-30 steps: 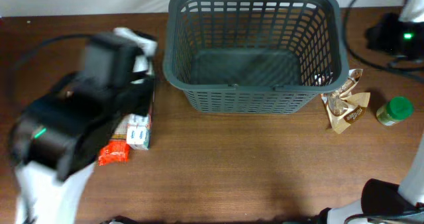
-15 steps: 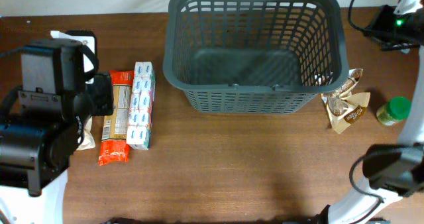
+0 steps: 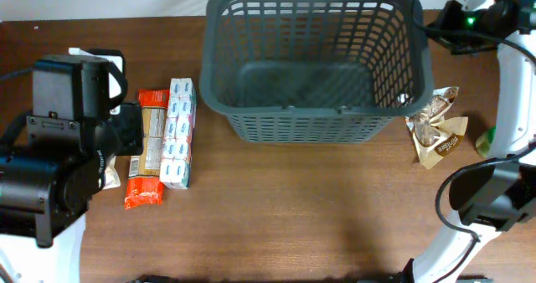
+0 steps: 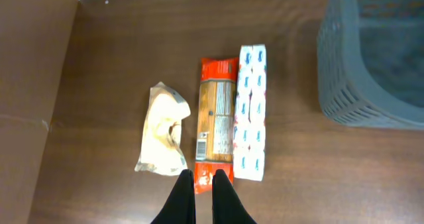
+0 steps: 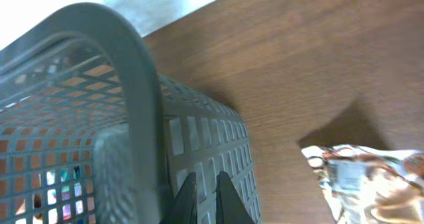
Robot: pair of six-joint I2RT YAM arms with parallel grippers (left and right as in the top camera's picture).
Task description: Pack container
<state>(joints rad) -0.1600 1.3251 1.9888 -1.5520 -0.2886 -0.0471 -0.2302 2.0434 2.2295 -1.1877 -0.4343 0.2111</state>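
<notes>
**A:** From overhead, where is the container sitting?

**B:** The container (image 3: 311,126) is standing upright at the far middle of the worktop (image 3: 318,224), with nothing showing inside it. An orange packet (image 3: 147,157) and a white-and-blue box (image 3: 176,132) are lying side by side, touching, off to its left. A brown snack bag (image 3: 437,134) is lying just beside its right wall.

**A:** And what is the left wrist view showing?

**B:** The left claw (image 4: 204,179) is hanging above the worktop with its fingers drawn nearly together, gripping nothing. Its tips are pointing at the near end of the orange packet. A beige pouch (image 4: 162,138) is lying just left of that packet. The container's corner is showing at the right edge, well apart from the claw.

**A:** The right wrist view?

**B:** The right claw (image 5: 207,184) is hovering by the container's outer wall, under the thick rim. Its fingers are pinched nearly together and holding nothing. Whether they are touching the wall is unclear. The snack bag is showing blurred at the lower right.
</notes>
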